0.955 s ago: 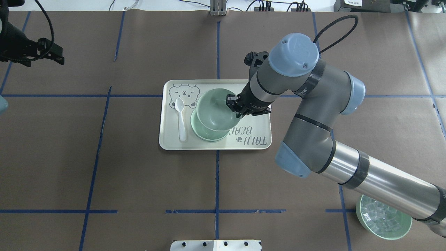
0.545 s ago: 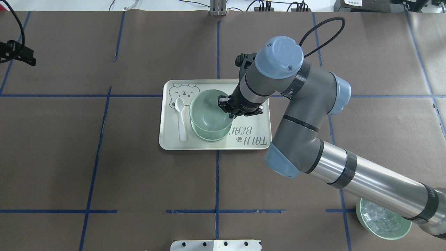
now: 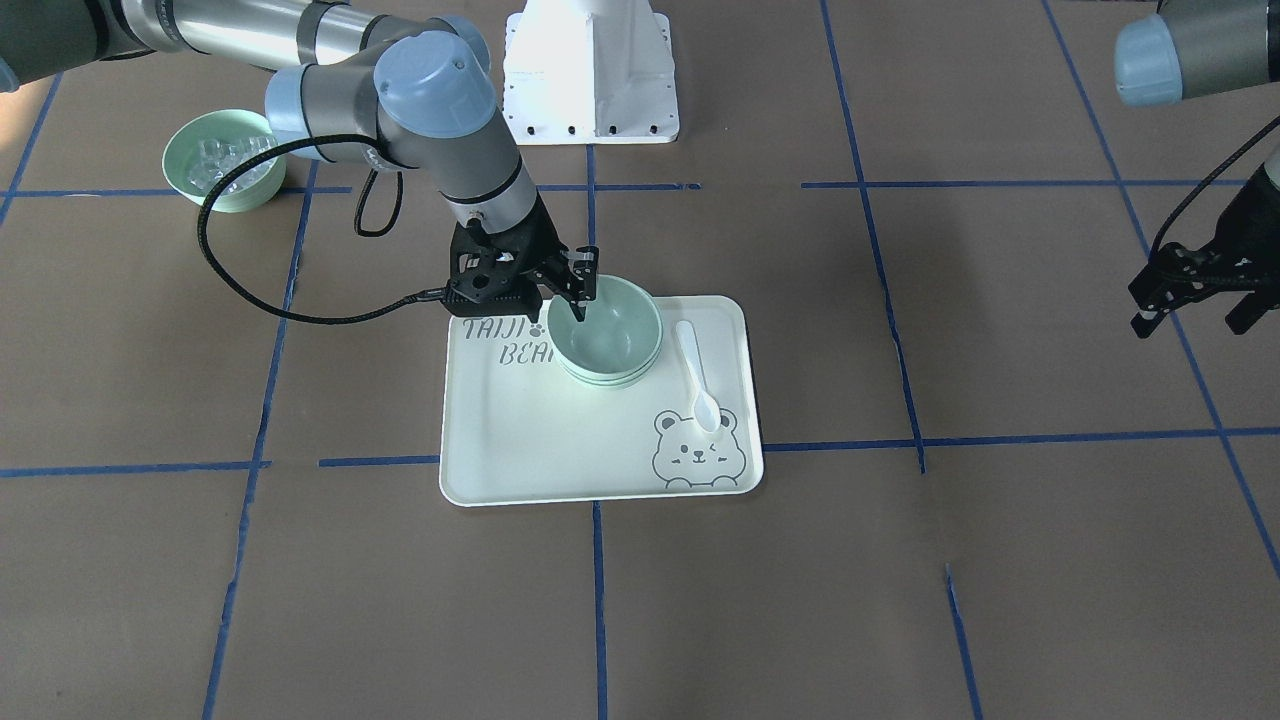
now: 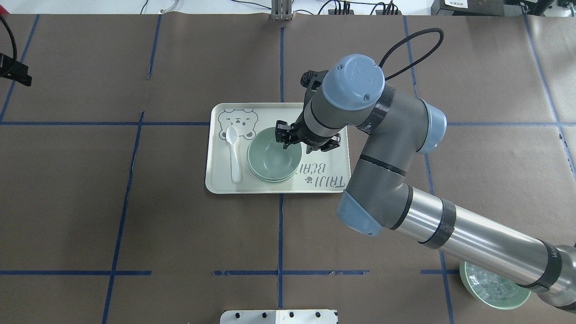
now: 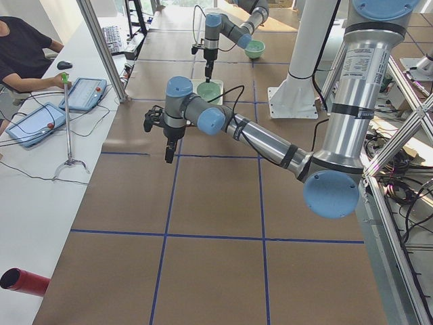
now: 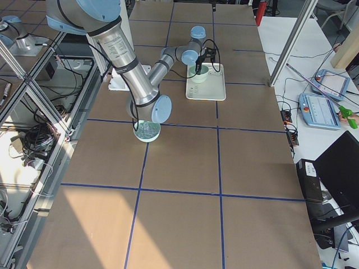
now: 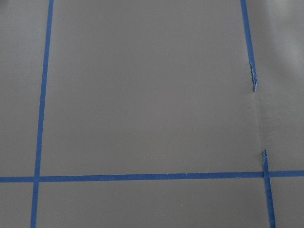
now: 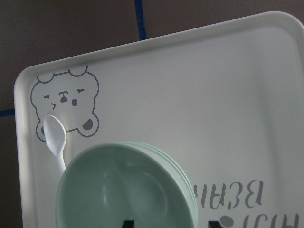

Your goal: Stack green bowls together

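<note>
The green bowls (image 4: 272, 157) sit nested in one stack on the bear-print tray (image 4: 324, 184); several rims show in the front view (image 3: 605, 335) and the right wrist view (image 8: 118, 190). My right gripper (image 4: 284, 135) is at the stack's right rim. One finger is inside the top bowl and one outside, with a gap between them, so it looks open. It also shows in the front view (image 3: 572, 297). My left gripper (image 3: 1190, 318) hangs open and empty far off on my left side, above bare table.
A white spoon (image 4: 233, 153) lies on the tray left of the stack, on the bear drawing. A green bowl of clear cubes (image 4: 492, 288) stands at the near right, partly under my right arm. A white base plate (image 4: 279, 316) sits at the near edge.
My right gripper moved left and down with the top bowl, which now rests nested in the stack. My left gripper drew back toward the view's left edge.
</note>
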Robot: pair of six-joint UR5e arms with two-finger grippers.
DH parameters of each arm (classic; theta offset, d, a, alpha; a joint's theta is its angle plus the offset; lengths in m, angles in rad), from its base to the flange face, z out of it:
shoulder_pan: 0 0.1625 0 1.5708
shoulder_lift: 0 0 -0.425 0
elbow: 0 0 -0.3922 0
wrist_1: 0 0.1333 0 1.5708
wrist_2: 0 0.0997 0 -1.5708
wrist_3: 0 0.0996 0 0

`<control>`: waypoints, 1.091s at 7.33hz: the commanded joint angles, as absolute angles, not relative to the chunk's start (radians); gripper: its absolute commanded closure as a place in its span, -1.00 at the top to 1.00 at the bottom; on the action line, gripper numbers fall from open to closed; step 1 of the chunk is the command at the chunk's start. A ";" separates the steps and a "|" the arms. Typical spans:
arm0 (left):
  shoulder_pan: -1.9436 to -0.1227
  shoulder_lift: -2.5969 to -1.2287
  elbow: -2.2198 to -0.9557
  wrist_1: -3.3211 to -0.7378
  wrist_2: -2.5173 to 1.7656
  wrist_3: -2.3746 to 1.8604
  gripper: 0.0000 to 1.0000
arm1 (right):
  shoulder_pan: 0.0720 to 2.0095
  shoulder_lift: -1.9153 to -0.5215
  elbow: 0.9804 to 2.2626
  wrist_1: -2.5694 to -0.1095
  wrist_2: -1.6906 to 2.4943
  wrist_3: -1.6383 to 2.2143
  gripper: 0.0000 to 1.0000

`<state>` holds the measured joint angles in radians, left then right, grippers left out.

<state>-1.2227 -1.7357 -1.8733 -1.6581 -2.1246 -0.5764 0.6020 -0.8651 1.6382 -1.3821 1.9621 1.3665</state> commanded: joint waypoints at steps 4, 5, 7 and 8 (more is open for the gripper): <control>-1.278 -1.668 -1.870 -1.651 -2.172 -0.439 1.00 | 0.787 -1.118 1.947 -1.653 2.014 0.976 1.00; -1.320 -1.646 -1.867 -1.649 -2.187 -0.383 1.00 | 0.848 -1.182 1.986 -1.678 2.044 0.850 1.00; -1.391 -1.588 -1.850 -1.643 -2.255 -0.246 1.00 | 1.039 -1.338 1.990 -1.670 2.207 0.589 1.00; -1.411 -1.568 -1.845 -1.641 -2.256 -0.200 1.00 | 1.134 -1.418 1.977 -1.672 2.245 0.408 1.00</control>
